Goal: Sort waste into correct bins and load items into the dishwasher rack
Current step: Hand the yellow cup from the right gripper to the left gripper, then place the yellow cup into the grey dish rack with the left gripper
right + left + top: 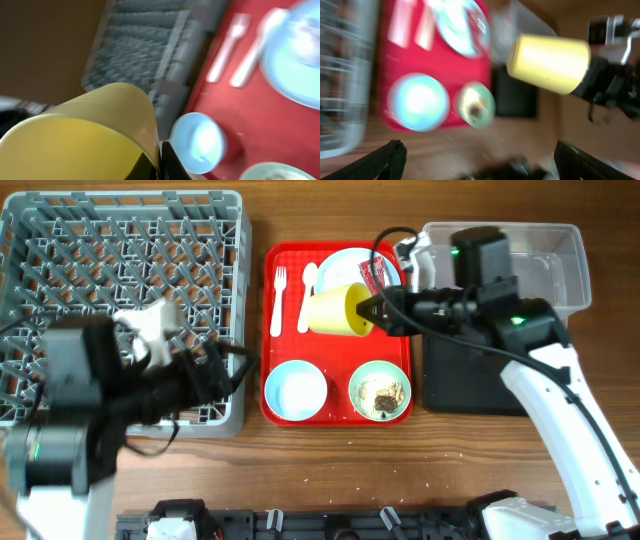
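The right tool (370,310) is pinched tight on the rim of the yellow cup (336,310). The cup lies on its side in the air over the red tray (340,355), with its open end toward the tool. From above, it hides part of the blue plate (345,265).

The white fork (279,300) and the white spoon (307,292) lie side by side on the red tray, left of the cup. Two small bowls sit at the near end of that tray. The left bowl (296,390) looks clean. The right bowl (381,392) has rice and brown bits in it.

The big grey rack (120,240) stands on the surface (330,470), left of the red tray. The clear tub (560,260) and the black tray (470,385) are on the right.

The left tool (480,162) is spread wide with nothing in it. Its fingers (387,160) show at the bottom corners of the blurry left wrist view. It hangs over the front of the rack.
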You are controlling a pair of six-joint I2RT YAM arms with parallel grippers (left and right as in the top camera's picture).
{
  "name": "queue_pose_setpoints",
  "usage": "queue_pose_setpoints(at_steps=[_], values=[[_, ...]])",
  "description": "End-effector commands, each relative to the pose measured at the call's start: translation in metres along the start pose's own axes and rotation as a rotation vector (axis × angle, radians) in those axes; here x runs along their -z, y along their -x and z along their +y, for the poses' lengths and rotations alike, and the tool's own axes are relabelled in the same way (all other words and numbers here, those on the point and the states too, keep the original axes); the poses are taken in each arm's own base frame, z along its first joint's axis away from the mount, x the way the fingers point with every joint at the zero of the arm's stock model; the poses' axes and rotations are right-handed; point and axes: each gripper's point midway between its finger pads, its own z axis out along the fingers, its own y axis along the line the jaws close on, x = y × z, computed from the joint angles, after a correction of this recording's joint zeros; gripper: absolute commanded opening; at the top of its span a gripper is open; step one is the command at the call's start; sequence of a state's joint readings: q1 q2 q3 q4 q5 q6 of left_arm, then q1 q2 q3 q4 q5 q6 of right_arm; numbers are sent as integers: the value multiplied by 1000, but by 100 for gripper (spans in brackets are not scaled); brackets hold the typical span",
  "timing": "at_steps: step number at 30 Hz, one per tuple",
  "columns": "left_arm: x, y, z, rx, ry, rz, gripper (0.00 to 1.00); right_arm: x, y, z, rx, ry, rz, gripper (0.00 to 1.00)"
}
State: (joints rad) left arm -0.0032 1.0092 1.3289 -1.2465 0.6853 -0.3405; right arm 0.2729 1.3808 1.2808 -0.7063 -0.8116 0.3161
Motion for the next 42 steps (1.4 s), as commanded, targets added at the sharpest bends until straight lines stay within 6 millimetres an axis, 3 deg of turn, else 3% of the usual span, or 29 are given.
queue_pose_setpoints(at_steps=[1,4,8,12,17,19,23,31,32,33,34,35,39,40,42], values=[[5,-1,-73,-107,-633,222,94,14,-9,44,136,264,43,4],[2,24,-68,-44,-765,222,97,20,-7,63,181,376,42,4],[1,27,-69,-39,-803,228,96,27,5,92,211,496,23,4],[2,27,-69,-40,-803,227,94,4,10,111,215,472,8,4],[-2,20,-74,-54,-803,255,93,-26,1,132,215,516,51,4],[-4,18,-74,-58,-797,263,88,-34,3,128,192,489,47,4],[-4,16,-76,-60,-800,272,88,-42,4,122,179,484,58,4],[-5,15,-77,-63,-802,279,69,-45,6,120,182,480,51,5],[-5,15,-77,-63,-802,279,66,-45,6,120,182,480,51,13],[-5,15,-77,-63,-802,279,66,-45,6,120,182,481,52,30],[-5,15,-77,-63,-802,279,65,-45,5,120,178,482,57,58],[-5,15,-77,-63,-802,279,65,-46,4,119,175,478,61,75],[-6,17,-72,-61,-775,264,63,-46,4,115,162,465,61,95],[-11,20,-58,-58,-673,231,62,-52,7,94,126,365,37,100],[-14,21,-30,-4,-485,193,61,-61,4,47,43,135,24,100]])
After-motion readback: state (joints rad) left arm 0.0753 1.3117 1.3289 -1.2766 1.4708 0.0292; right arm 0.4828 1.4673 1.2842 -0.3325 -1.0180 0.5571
